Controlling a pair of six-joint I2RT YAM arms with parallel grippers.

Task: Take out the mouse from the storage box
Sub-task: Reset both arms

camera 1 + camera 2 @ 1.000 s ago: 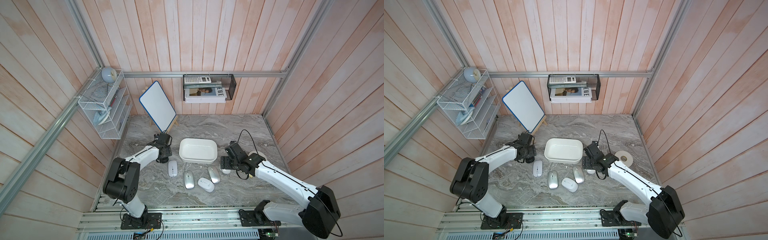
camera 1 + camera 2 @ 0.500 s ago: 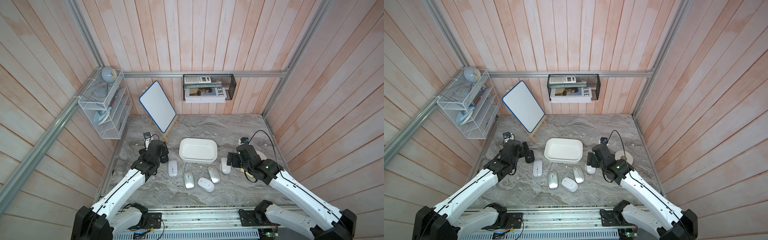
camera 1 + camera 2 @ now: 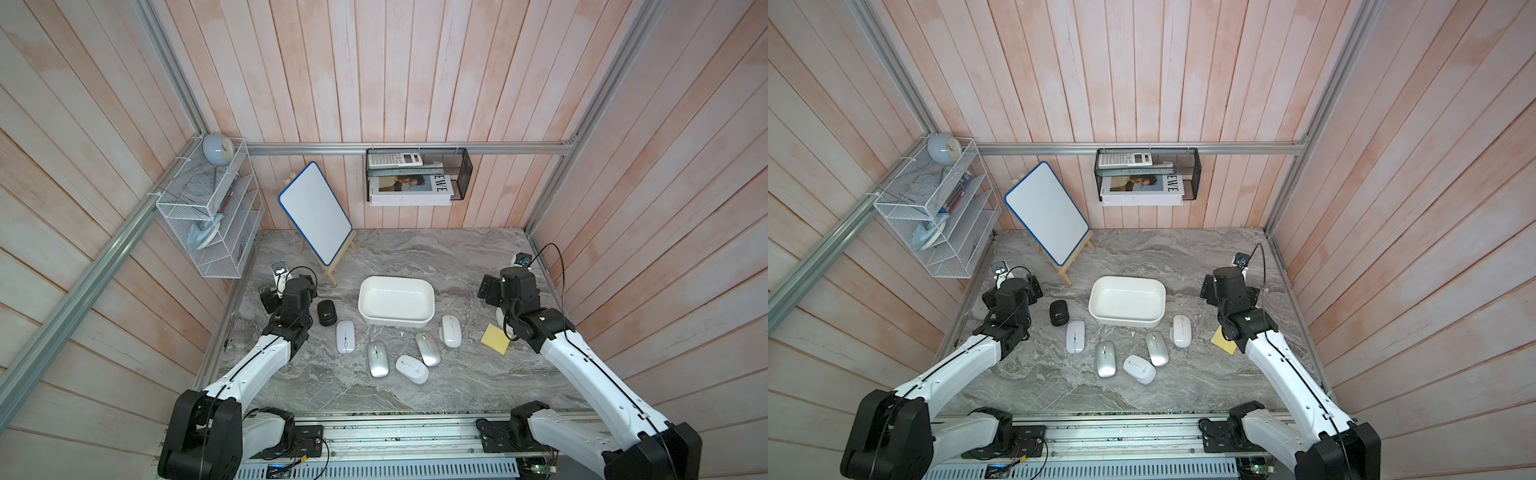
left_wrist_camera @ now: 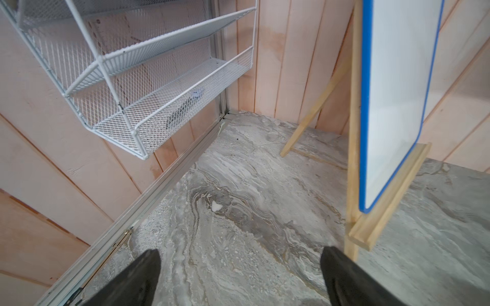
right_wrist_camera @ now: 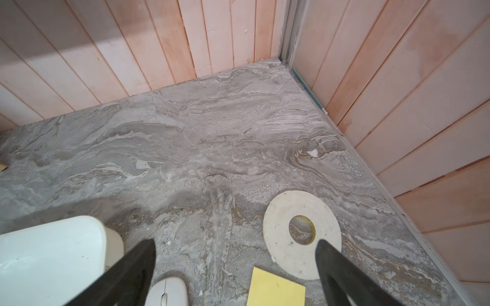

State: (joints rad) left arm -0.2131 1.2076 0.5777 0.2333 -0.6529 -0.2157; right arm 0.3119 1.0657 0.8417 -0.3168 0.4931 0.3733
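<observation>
My left claw (image 4: 240,253) released, grasping nothing, my right claw (image 5: 235,243) likewise released, storage box (image 3: 395,328) between them, white mouse (image 3: 451,331) on table (image 3: 415,257) near right claw, outside box.

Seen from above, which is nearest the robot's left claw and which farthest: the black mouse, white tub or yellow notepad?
From the left gripper, in a top view:
1. black mouse, right beside it.
2. white tub, mid-table.
3. yellow notepad, far across on the robot's right.

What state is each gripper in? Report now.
Left gripper: open, holding nothing.
Right gripper: open, holding nothing.
</observation>
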